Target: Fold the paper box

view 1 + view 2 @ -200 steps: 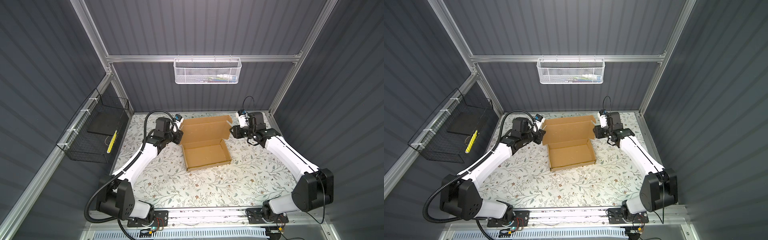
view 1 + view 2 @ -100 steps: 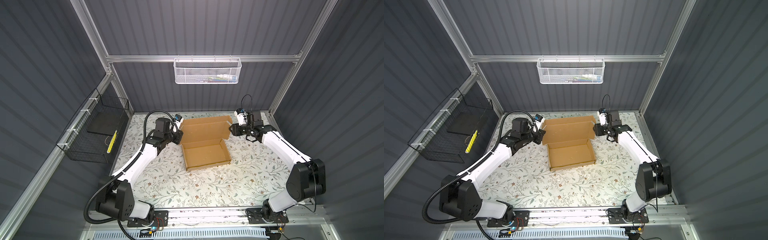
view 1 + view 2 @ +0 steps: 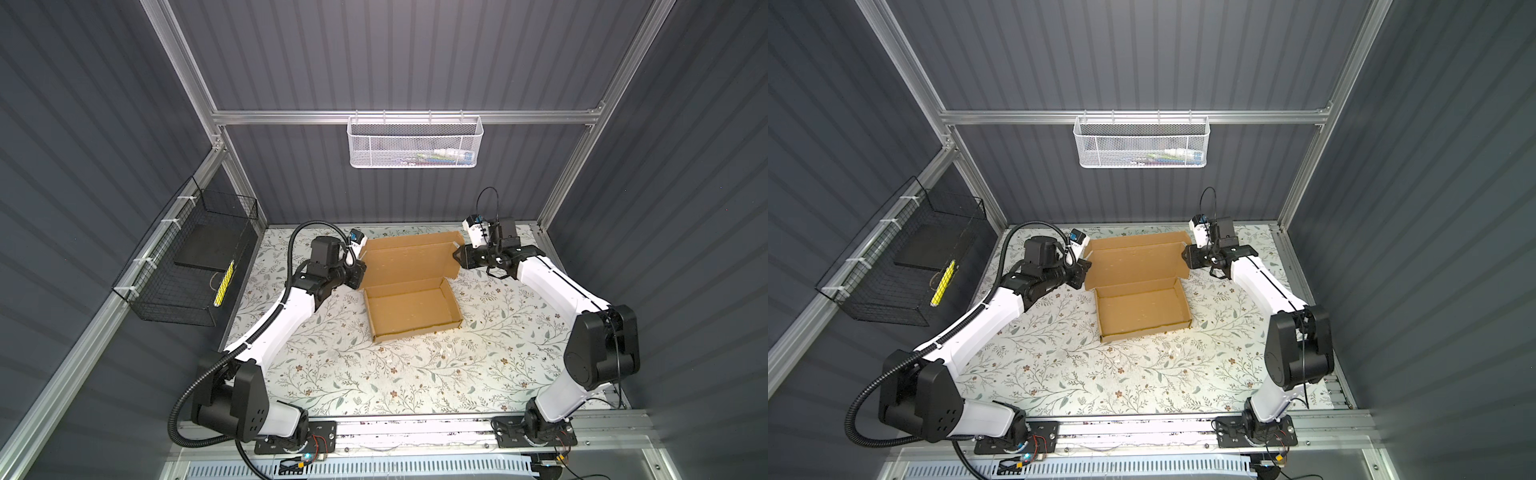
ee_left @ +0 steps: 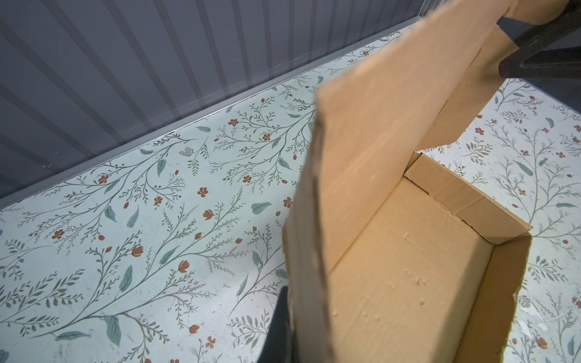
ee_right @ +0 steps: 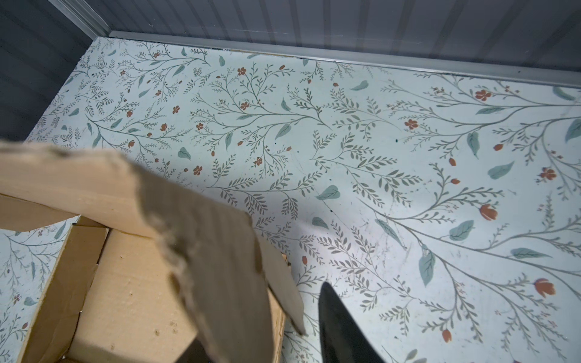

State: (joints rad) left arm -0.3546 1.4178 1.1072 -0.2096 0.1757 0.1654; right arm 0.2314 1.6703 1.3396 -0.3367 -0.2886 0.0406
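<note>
The floral tabletop (image 3: 374,374) carries the box (image 3: 411,307) at its mid-rear, with the tray flat and the lid tilted up behind it. The left end effector (image 3: 360,272) is clamped on the lid's left edge. The right end effector (image 3: 457,255) has its jaws apart astride the lid's right flap.

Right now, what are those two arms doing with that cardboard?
Two robot arms are folding the paper box on the flowered table. Its tray is already formed and the lid stands raised at the back. The left gripper pinches the lid's left edge; the right gripper straddles the lid's right flap, jaws open, not yet gripping.
</note>
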